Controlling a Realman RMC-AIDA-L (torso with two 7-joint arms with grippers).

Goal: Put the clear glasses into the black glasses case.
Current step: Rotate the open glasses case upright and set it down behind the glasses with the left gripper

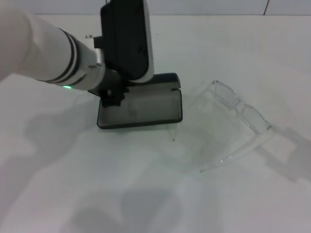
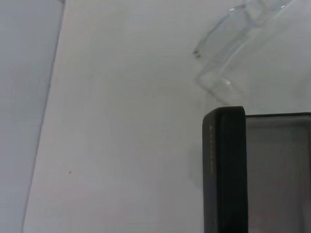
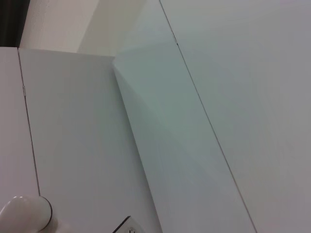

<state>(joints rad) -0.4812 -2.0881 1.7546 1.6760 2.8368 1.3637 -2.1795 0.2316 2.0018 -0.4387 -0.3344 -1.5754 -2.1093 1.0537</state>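
One left claw (image 1: 112, 94) sits at the open black case (image 1: 141, 109); I cannot tell its grip. Clear glasses (image 1: 233, 124) lie beside it on the white surface (image 1: 146, 194).

The black glasses case (image 1: 141, 108) lies open near the middle of the table (image 1: 146, 194), tray flat and lid raised along its far side, toward the table's far edge. The clear glasses (image 1: 233, 121) lie just right of the case, one arm partly hidden by its near-right corner, arms unfolded, front toward the far-right and arms reaching back toward the near-left. The left gripper (image 1: 112, 94) sits over the case's left end, its arm coming in from the table's left edge.
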